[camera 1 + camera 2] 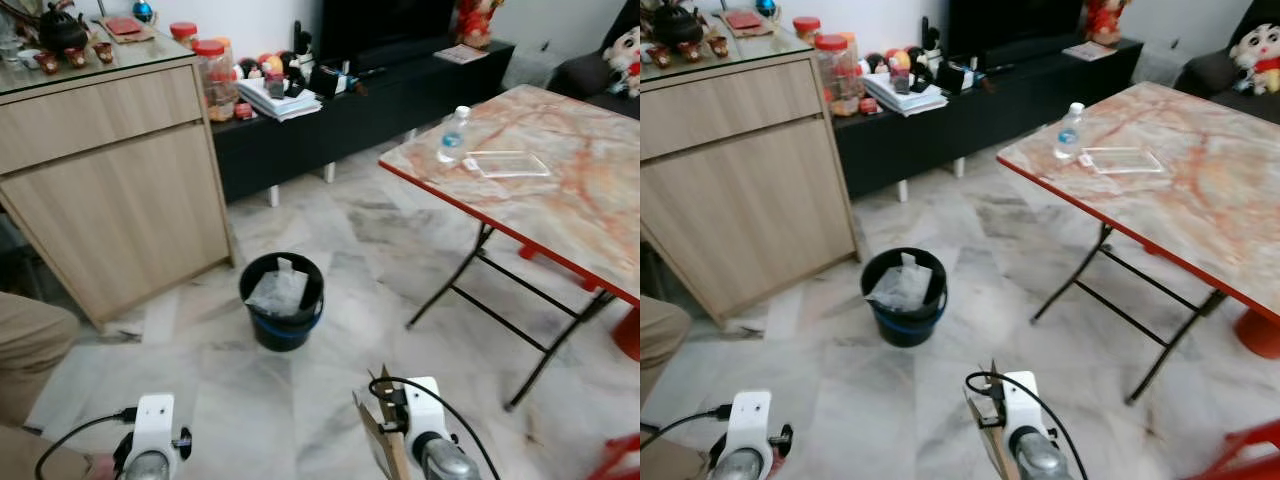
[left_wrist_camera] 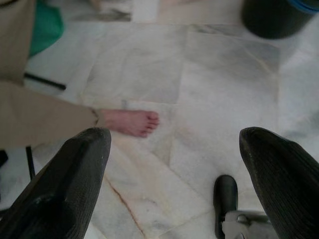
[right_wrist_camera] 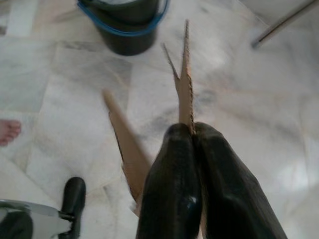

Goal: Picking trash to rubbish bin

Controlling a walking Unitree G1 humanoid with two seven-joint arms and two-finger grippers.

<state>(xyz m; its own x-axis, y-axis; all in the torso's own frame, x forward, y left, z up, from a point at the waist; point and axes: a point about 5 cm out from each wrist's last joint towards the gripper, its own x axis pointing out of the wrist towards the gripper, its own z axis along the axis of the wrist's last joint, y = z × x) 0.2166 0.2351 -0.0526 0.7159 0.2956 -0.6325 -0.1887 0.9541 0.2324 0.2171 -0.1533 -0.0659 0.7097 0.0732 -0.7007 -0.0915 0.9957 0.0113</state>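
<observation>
Cardboard (image 3: 185, 84) is pinched tight between the right fingers (image 3: 172, 184), bin (image 3: 124, 25) ahead; left fingers (image 2: 75, 184) are spread wide, empty.

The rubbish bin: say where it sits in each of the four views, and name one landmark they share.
Left eye view: rubbish bin on the floor at centre, beside the wooden cabinet.
Right eye view: centre-left, on the floor.
Left wrist view: its dark wall cut by a picture corner.
Right wrist view: ahead of the cardboard piece in the right hand.
Shared landmark: the marble floor.
</observation>
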